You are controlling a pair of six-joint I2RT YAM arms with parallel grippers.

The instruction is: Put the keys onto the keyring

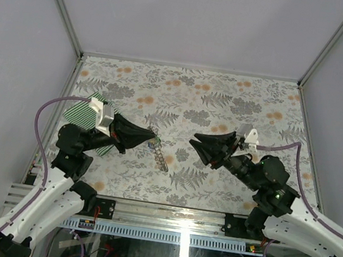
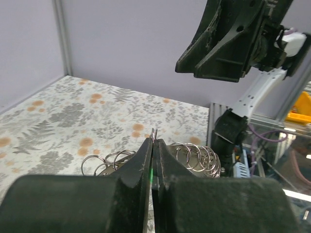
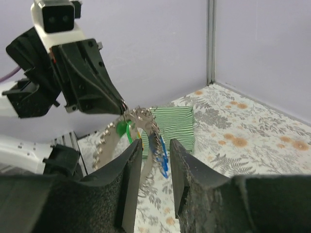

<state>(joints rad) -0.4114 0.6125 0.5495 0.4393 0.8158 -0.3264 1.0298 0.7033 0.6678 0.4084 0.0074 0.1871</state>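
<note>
My left gripper (image 1: pixel 149 140) is shut on the keyring (image 1: pixel 160 156), a grey metal chain of small rings that hangs from its tips well above the table. In the left wrist view the jaws (image 2: pixel 154 141) pinch one ring, and more rings (image 2: pixel 197 156) fan out on both sides. My right gripper (image 1: pixel 196 142) is open and empty, a little to the right of the chain. In the right wrist view (image 3: pixel 155 145) the chain (image 3: pixel 146 119) hangs beyond the open jaws with a green key (image 3: pixel 121 130) and a blue key (image 3: pixel 163 151) on it. A trace of yellow shows behind the left finger.
A green-and-white striped cloth (image 1: pixel 86 115) lies at the table's left, under my left arm, and shows behind the chain in the right wrist view (image 3: pixel 175 125). The flowered table mat (image 1: pixel 226 104) is ringed by grey walls and metal posts.
</note>
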